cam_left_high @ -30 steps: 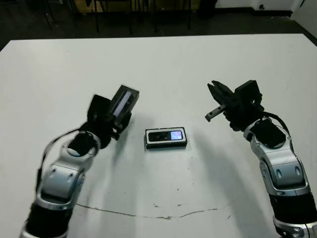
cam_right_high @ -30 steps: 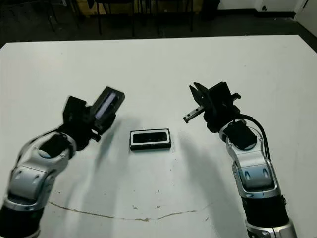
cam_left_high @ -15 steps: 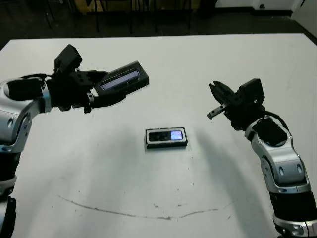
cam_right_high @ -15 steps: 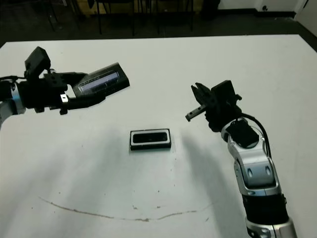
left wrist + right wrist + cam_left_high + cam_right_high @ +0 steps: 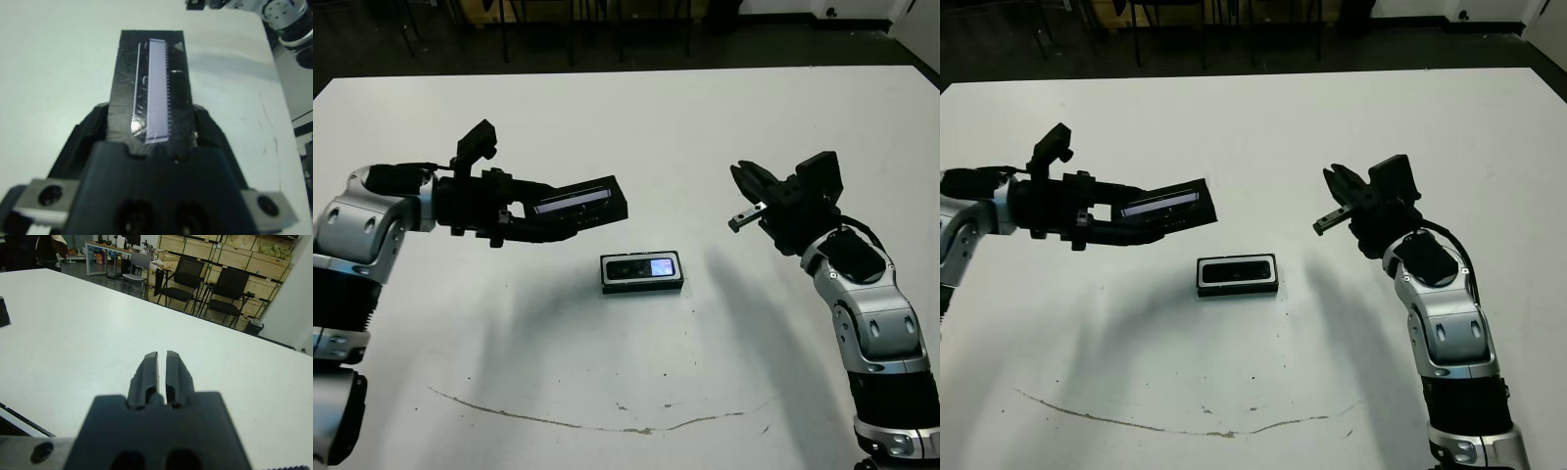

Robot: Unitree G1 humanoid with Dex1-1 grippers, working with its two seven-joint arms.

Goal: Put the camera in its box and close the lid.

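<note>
Lid (image 5: 579, 201): black, rigid, probably light, glossy and perhaps slippery, pinched at one short end by left gripper (image 5: 524, 210), held aloft left of frame centre above camera (image 5: 644, 266) in box (image 5: 641, 285) on worktop (image 5: 636, 117); right gripper (image 5: 161, 368) nearly closed, empty.

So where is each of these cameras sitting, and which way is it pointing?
Left and right eye views: on the head, looking down at the white table; both arms show, with the camera in its box between them.
Left wrist view: on the left arm, looking along the left gripper, which clamps the lid.
Right wrist view: on the right arm, looking past the right gripper across the table to chairs.
Shared: the head and left wrist views all show the lid.
</note>
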